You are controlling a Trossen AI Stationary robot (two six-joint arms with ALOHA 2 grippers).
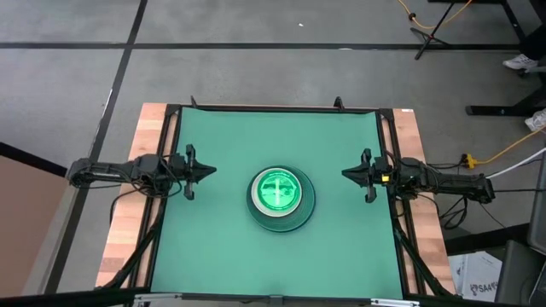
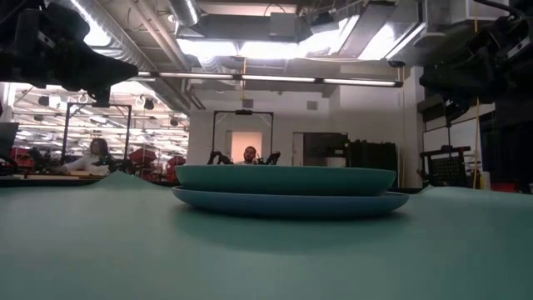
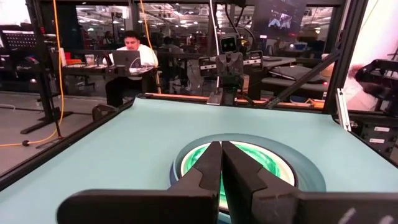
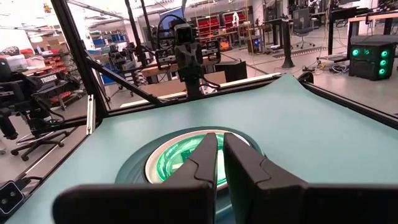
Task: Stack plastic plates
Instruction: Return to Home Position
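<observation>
Plates (image 1: 280, 194) sat stacked on the bench (image 1: 213, 247), left gripper (image 1: 207, 170) at nine o'clock, right gripper (image 1: 348, 175) at three, both with fingers (image 3: 208, 168) pressed together.

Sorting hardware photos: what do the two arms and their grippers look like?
Both arms are black, slender and jointed. The left gripper and right gripper each have two dark, tapering fingers; a small yellow patch marks the right wrist.

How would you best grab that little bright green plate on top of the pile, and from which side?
Likely by its thin rim, from above: the green plate lies flat, sunk inside the wider plates under it, whose rims would block a level approach. It sits midway between the left arm's fingers and the right arm's fingers, both shut, so either could try.
</observation>
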